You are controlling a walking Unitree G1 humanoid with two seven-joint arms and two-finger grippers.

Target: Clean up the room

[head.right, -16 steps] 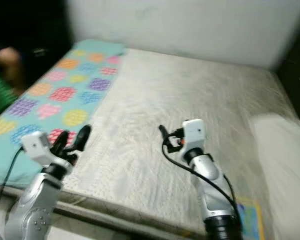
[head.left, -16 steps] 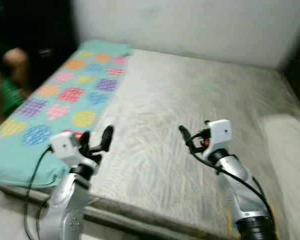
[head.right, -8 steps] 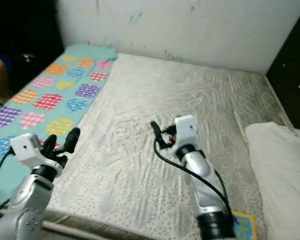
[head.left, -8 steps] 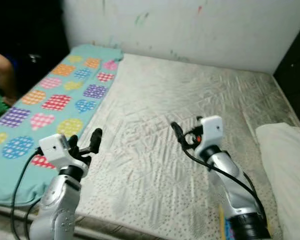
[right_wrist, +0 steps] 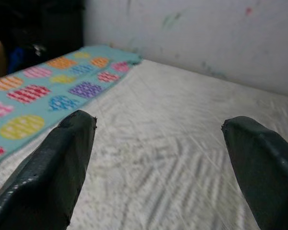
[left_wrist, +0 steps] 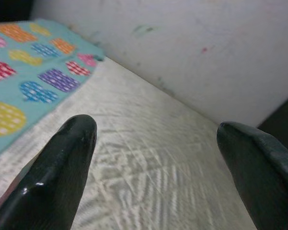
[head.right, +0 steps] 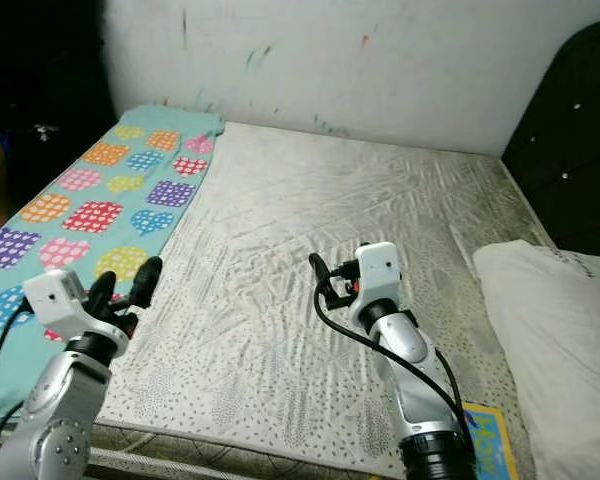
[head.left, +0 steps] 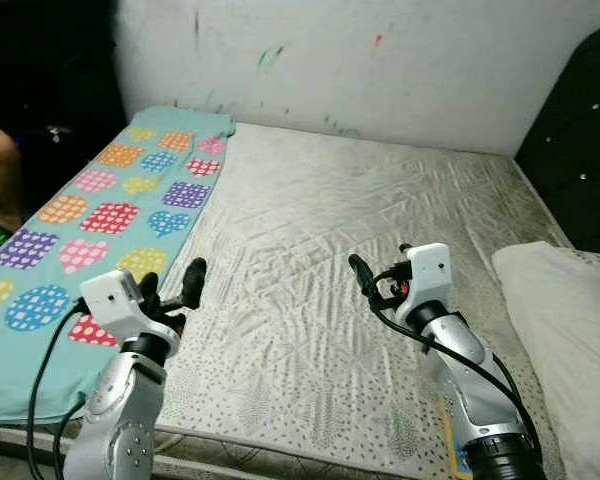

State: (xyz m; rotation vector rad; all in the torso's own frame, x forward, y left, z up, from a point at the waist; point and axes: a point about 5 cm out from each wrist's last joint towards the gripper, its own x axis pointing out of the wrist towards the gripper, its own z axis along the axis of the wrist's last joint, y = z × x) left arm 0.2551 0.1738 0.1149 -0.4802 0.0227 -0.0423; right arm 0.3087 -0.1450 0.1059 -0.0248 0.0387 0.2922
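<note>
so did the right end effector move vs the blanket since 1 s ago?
Cannot tell: the camera itself shifted. The right end effector hangs open over the mattress, right of the blanket, as before.

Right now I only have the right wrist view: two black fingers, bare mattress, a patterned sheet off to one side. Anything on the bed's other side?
Observer: Yes. A white pillow lies at the mattress's right edge, beside a dark headboard.
Operator: Where's the left tool?
Observer: The left tool is raised, fingers apart, over the near edge of the turquoise sheet with coloured hearts and circles.
Operator: Is the right tool holding anything?
Observer: No. The right tool is open and empty above the mattress's middle.
Operator: Anyone around?
Observer: Part of a person shows in the dark at the far left, beyond the sheet.
</note>
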